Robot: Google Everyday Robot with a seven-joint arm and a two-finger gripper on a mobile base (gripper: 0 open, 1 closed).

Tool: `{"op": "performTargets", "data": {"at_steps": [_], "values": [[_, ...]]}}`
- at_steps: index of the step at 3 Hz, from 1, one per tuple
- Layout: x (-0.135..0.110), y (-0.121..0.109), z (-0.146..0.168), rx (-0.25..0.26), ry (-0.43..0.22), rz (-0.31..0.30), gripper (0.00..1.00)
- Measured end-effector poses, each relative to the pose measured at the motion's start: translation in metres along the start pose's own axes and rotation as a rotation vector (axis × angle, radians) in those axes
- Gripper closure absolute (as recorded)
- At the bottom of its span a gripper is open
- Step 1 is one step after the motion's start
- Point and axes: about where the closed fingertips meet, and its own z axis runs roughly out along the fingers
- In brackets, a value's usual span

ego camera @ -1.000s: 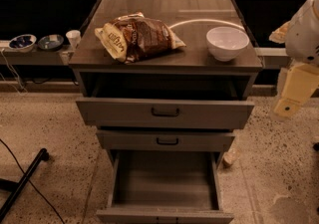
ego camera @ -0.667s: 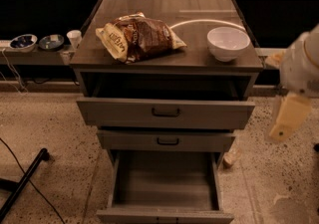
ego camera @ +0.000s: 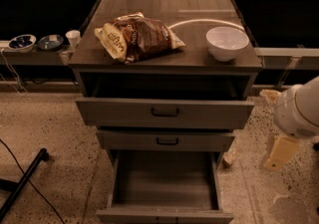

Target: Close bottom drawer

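At the centre, cabinet (ego camera: pixel 85 82): grey-brown wood, three drawers stacked under a flat worktop (ego camera: pixel 164 4), all three fronts facing the camera.
Floor (ego camera: pixel 50 128): speckled stone, spreading around the cabinet from 9 o'clock round to 3 o'clock.
Bottom drawer (ego camera: pixel 164 180): at 6 o'clock, lowest of the three, pulled far out towards the camera so that its deep box and bottom panel show; its front runs along the lower edge of the view.
Top drawer (ego camera: pixel 164 112): widest of the three, partly pulled out, with a dark gap between it and the worktop; small black bar handle at its middle.
Middle drawer (ego camera: pixel 167 141): just below the top one, standing out only slightly, also with a black bar handle.
Robot arm (ego camera: pixel 299 111): white rounded casing at 3 o'clock, beside the cabinet and apart from it.
Chip bag (ego camera: pixel 139 36): brown and yellow, lying crumpled on the worktop towards 11 o'clock.
Bowl (ego camera: pixel 227 43): white, upright on the worktop at 1 o'clock, well apart from the bag.
Gripper (ego camera: pixel 281 152): pale yellow piece hanging under the arm at 4 o'clock, above the floor, clear of every drawer; it is fully open.
Black stand leg (ego camera: pixel 25 180): slanting across the floor at 8 o'clock.
Small dishes (ego camera: pixel 22 42): on a low shelf at 10 o'clock, beside a white cup (ego camera: pixel 73 37).
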Motion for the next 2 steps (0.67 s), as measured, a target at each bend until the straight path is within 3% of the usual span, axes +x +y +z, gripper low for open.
{"op": "performTargets", "data": {"at_steps": [1,2], "values": [[0.003,0.009,0.029,-0.081,-0.002,0.020,0.00],[-0.006,0.047,0.064,-0.154,-0.071,0.005,0.00]]}}
